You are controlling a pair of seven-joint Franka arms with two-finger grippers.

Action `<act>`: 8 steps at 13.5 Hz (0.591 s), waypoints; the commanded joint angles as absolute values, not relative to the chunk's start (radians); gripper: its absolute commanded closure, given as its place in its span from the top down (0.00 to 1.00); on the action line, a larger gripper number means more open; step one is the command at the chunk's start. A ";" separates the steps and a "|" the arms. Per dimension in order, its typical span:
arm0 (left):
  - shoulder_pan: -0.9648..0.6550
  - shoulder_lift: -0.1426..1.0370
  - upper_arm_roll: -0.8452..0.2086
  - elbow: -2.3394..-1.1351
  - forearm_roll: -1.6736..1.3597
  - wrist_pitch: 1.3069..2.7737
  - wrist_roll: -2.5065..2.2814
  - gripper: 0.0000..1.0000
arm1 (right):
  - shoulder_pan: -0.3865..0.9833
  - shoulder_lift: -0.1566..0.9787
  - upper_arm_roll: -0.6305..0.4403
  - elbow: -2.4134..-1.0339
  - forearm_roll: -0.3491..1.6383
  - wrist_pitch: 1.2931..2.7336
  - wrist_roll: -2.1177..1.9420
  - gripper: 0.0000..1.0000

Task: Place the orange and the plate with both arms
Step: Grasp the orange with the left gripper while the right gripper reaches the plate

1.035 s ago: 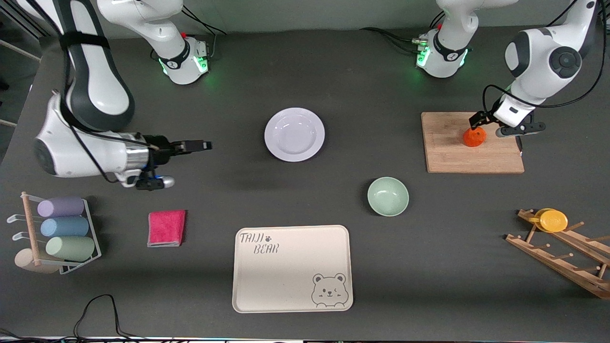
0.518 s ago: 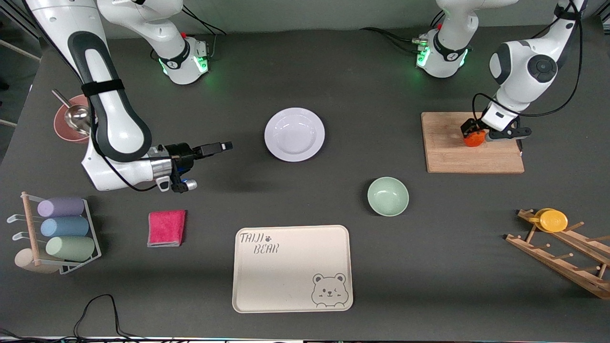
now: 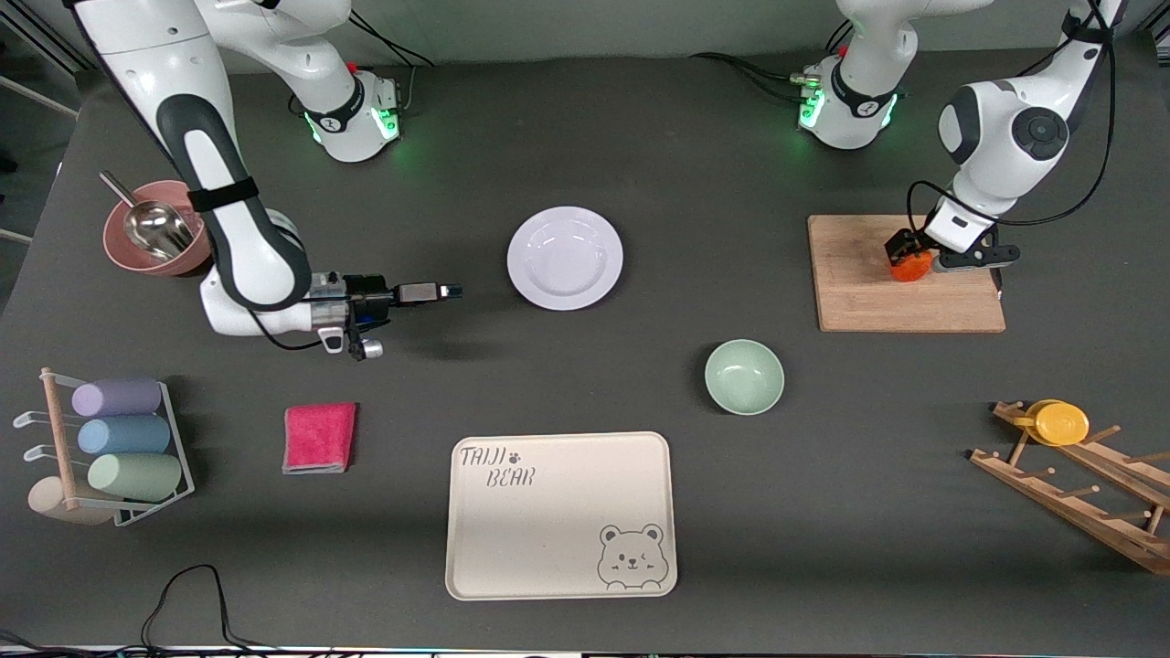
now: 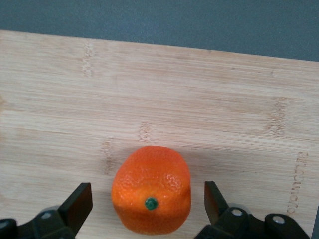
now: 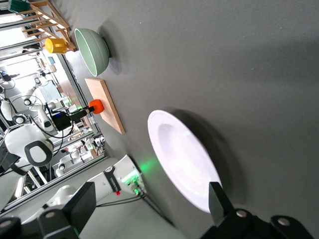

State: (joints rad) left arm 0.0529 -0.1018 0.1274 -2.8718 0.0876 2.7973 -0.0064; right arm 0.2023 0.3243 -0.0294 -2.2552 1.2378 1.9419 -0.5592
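The orange (image 3: 910, 267) sits on a wooden cutting board (image 3: 877, 302) at the left arm's end of the table. My left gripper (image 3: 919, 259) is down over it, open, with one finger on each side of the orange (image 4: 151, 196) and a gap on both sides. The white plate (image 3: 565, 258) lies flat on the table's middle. My right gripper (image 3: 446, 292) is open and empty, held low and level beside the plate, toward the right arm's end. In the right wrist view the plate (image 5: 184, 159) lies ahead of the open gripper (image 5: 149, 199).
A pale-green bowl (image 3: 744, 376) and a cream bear tray (image 3: 561, 516) lie nearer the front camera than the plate. A pink cloth (image 3: 319, 438), a rack of coloured cups (image 3: 119, 439), a pink bowl with a scoop (image 3: 146, 239) and a wooden rack with a yellow cup (image 3: 1060, 423) stand around.
My right gripper has moved across the table toward the plate. My left gripper came down around the orange and has since held still.
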 commanded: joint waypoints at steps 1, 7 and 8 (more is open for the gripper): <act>0.074 -0.140 0.124 -2.959 0.098 2.864 0.011 0.98 | 0.270 0.322 -0.034 -2.298 1.368 1.990 -0.678 1.00; 0.075 -0.124 0.124 -2.961 0.098 2.864 -0.006 0.60 | 0.305 0.317 -0.034 -2.336 1.397 1.991 -0.774 1.00; 0.075 -0.124 0.124 -2.959 0.097 2.864 -0.008 0.43 | 0.307 0.321 -0.034 -2.336 1.397 1.996 -0.782 1.00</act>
